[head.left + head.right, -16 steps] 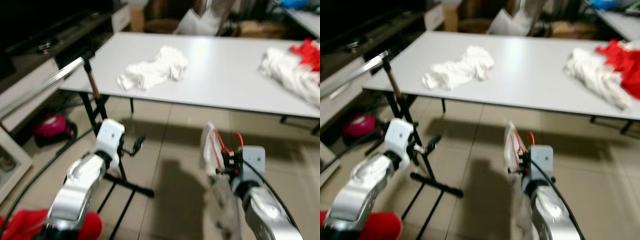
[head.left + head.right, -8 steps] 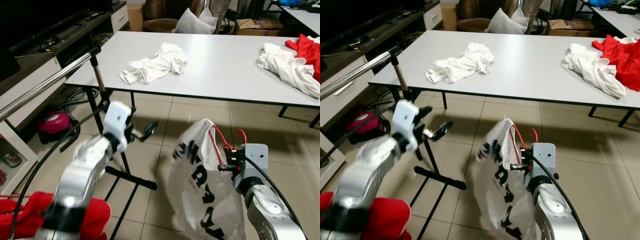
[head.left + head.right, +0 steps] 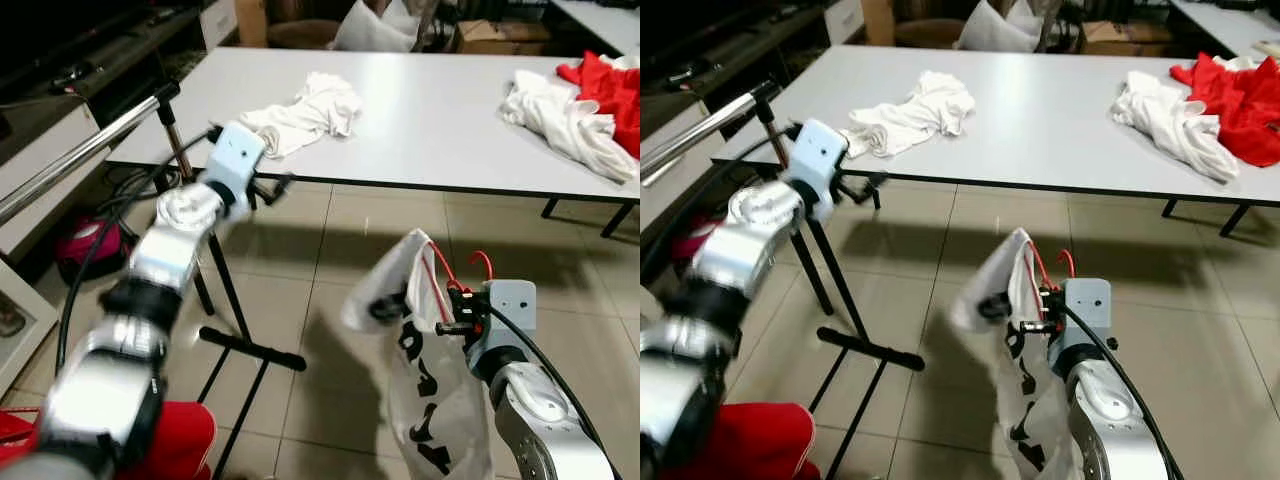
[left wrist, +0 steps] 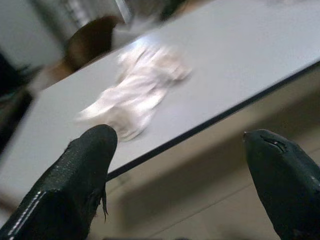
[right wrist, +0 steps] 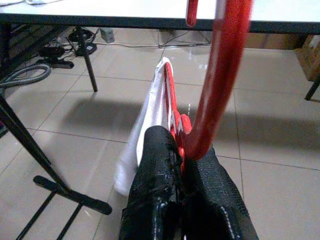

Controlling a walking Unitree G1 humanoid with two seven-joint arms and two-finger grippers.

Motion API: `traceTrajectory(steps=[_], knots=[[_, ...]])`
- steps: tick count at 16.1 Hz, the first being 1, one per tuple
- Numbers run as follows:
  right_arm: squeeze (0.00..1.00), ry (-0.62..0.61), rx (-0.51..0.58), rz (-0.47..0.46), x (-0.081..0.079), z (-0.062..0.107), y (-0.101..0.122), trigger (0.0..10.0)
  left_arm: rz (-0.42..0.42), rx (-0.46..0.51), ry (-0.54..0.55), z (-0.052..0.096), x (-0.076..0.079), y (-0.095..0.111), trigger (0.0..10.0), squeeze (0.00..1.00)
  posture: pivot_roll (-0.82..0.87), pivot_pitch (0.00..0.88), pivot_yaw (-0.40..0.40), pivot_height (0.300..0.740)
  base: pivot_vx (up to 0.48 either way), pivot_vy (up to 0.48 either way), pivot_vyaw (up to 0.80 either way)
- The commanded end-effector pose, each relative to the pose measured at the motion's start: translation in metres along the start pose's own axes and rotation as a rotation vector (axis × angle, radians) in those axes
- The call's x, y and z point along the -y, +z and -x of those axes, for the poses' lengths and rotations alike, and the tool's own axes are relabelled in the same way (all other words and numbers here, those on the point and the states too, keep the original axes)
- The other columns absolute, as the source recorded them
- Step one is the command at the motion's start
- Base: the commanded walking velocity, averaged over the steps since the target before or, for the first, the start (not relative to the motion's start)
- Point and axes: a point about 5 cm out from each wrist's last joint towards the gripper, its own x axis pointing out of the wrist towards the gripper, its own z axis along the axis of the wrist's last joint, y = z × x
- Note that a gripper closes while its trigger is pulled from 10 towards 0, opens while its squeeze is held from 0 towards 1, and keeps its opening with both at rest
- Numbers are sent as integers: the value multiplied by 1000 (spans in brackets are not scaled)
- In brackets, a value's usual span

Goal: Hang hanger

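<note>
Two garment piles (image 3: 300, 112) on table (image 3: 430, 110)

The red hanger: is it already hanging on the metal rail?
No, the red hanger sits pinched in the right hand, apart from the metal rail.

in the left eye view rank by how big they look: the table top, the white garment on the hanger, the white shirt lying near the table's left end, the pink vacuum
1. table top
2. white garment on the red hanger; it hangs nearer the camera, so it looks enlarged
3. white shirt
4. pink vacuum, partly hidden behind the left arm
</note>
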Motion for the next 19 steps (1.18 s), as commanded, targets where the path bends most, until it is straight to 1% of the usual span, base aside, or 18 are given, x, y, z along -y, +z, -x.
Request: traceTrajectory(steps=[1,2,3,4,5,7,9,12,13,14,16,18,19], knots=[[0,-2,27,4,0,1,5,10000,-69,-58,91,4,-22,-11,10000,0,-147,0,68,740,0,0,0],[0,-3,28,5,0,2,5,10000,-76,-69,122,5,-30,-12,10000,0,-148,0,68,740,0,0,0],[0,-5,29,6,0,2,5,10000,-115,-91,161,9,-45,-14,10000,0,-151,0,69,740,0,0,0],[0,-6,31,8,0,3,5,10000,-179,-103,188,12,-57,-14,10000,0,-152,0,69,740,0,0,0],[0,-6,32,9,0,3,5,10000,-197,-98,199,14,-61,-13,10000,0,-153,0,68,740,0,0,0],[0,-4,33,10,-1,3,5,10000,-223,-83,261,18,-75,-10,10000,0,-150,0,66,740,0,0,0],[0,1,32,13,-2,3,5,10000,-225,-94,285,23,-84,-12,10000,0,-152,0,64,740,0,0,0],[0,1,31,16,-2,4,5,10000,-259,-166,312,30,-91,-25,10000,0,-154,0,62,740,0,0,0],[0,2,31,19,-1,5,5,10000,-287,-214,347,35,-96,-33,10000,0,-161,0,62,740,0,0,0],[0,0,32,20,-1,5,5,10000,-309,-238,372,40,-101,-37,10000,0,-164,0,65,740,0,0,0],[0,-3,32,21,0,6,5,10000,-334,-261,391,45,-108,-39,10000,0,-165,0,68,740,0,0,0],[0,-5,33,21,-1,6,4,10000,-387,-307,422,53,-117,-43,10000,0,-165,0,69,740,0,0,0],[0,-5,33,21,-1,6,4,10000,-396,-318,432,55,-120,-44,10000,0,-165,0,71,740,0,0,0]])
